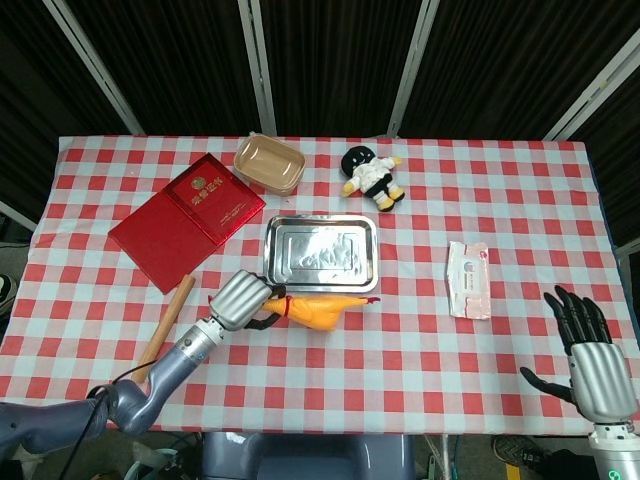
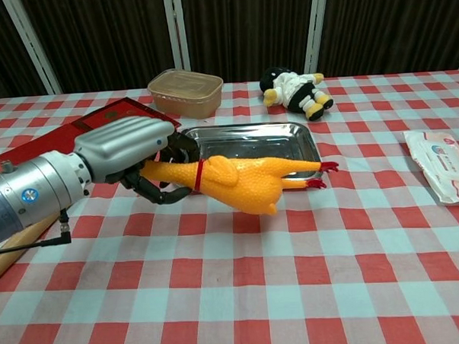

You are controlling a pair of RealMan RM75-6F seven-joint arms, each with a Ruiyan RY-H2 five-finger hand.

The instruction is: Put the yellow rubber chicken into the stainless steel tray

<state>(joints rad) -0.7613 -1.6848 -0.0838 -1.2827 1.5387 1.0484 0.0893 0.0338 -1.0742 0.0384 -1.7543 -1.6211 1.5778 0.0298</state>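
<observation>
My left hand (image 1: 240,299) (image 2: 130,155) grips the yellow rubber chicken (image 1: 318,311) (image 2: 241,182) by its neck and head end. The chicken hangs lifted off the cloth, its red feet pointing right, just in front of the near rim of the stainless steel tray (image 1: 320,251) (image 2: 253,144). Nothing lies in the tray. My right hand (image 1: 590,355) is open at the lower right corner of the head view, fingers spread, holding nothing; the chest view does not show it.
A red booklet (image 1: 187,220) lies left of the tray, and a wooden stick (image 1: 166,326) lies below it. A beige container (image 1: 270,164) and a plush doll (image 1: 371,177) sit behind the tray. A wipes pack (image 1: 469,279) lies to the right.
</observation>
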